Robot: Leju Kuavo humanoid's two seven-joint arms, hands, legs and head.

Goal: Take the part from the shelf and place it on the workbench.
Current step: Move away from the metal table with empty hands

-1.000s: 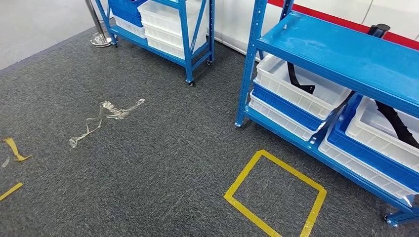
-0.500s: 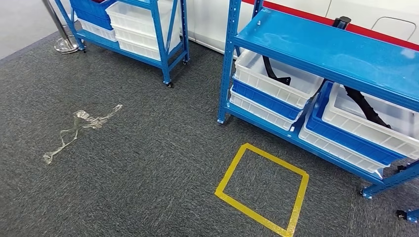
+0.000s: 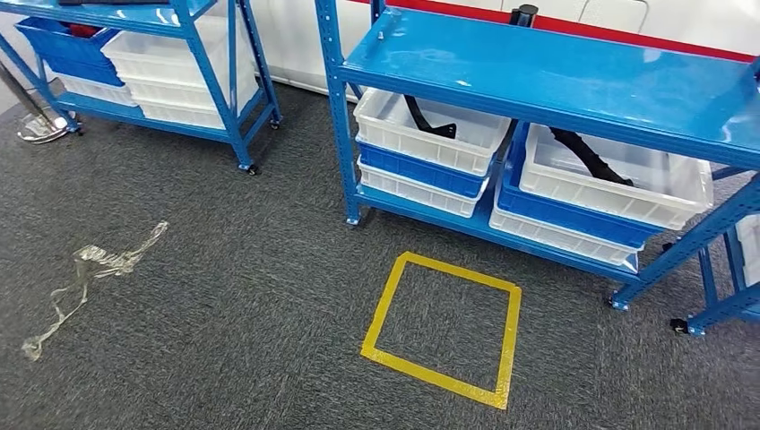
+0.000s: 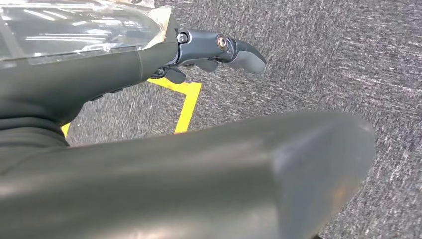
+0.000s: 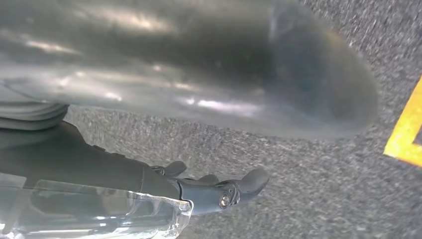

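Two black curved parts lie in white bins on the lower level of the blue shelf [image 3: 556,72] ahead. One part [image 3: 428,121] is in the left bin, the other part [image 3: 587,154] in the right bin. My left hand [image 4: 209,50] hangs above the grey carpet with its fingers stretched out and nothing in it. My right hand [image 5: 214,191] hangs the same way over the carpet and holds nothing. Both hands are far from the shelf.
A yellow tape square [image 3: 444,327] marks the carpet in front of the shelf. A second blue shelf [image 3: 134,18] with stacked bins stands at the left, a metal post base [image 3: 40,130] beside it. A crumpled clear tape scrap [image 3: 90,269] lies on the floor.
The camera has turned toward the shelf: the whole scene has slid left, and the shelf and yellow square now sit nearly straight ahead. The things themselves have not moved.
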